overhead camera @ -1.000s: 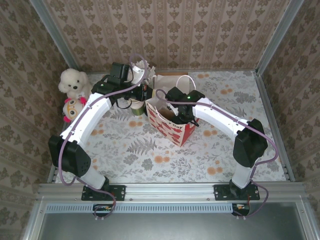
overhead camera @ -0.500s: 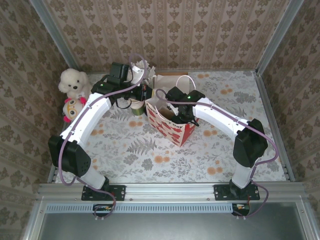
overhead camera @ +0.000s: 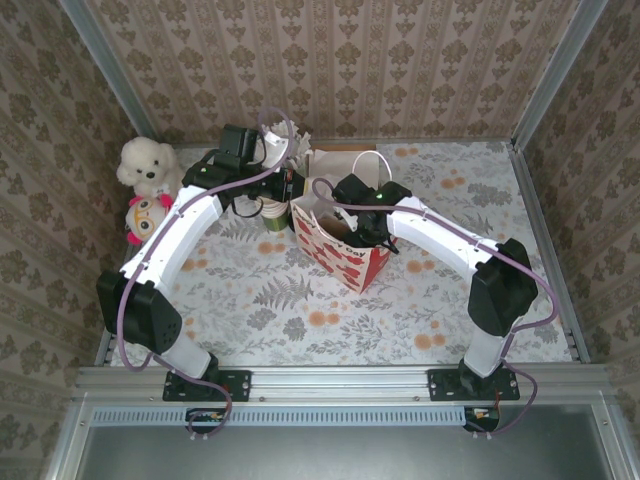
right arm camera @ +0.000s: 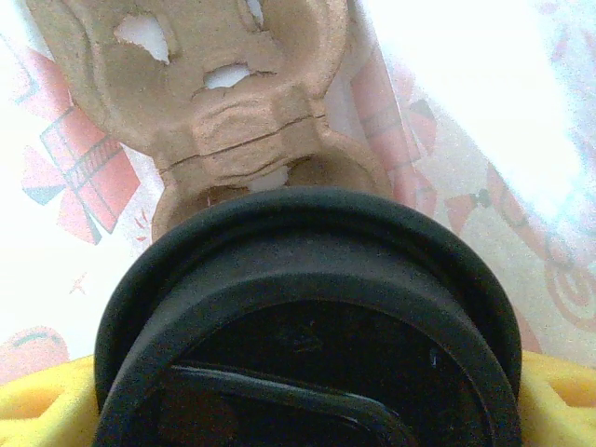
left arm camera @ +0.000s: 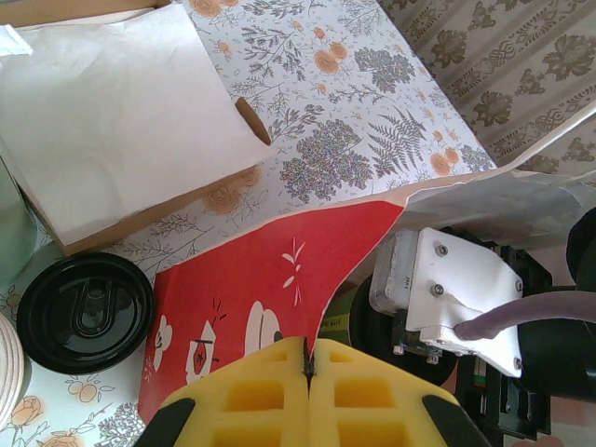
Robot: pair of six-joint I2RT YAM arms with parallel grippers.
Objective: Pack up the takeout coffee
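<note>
Little has shifted over the last second: both arms keep their places at the red paper bag [overhead camera: 345, 262]. The right gripper [right arm camera: 307, 410] pinches the black-lidded takeout coffee [right arm camera: 307, 270] between its yellow pads, inside the bag just above a brown pulp cup carrier [right arm camera: 223, 102]. The left gripper [left arm camera: 307, 368], pads pressed together, clamps the bag's rim.

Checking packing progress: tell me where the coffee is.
Right wrist view: the coffee sits in the right gripper, inside the bag, over the cardboard carrier. The bag stands mid-table, between the arms.
</note>
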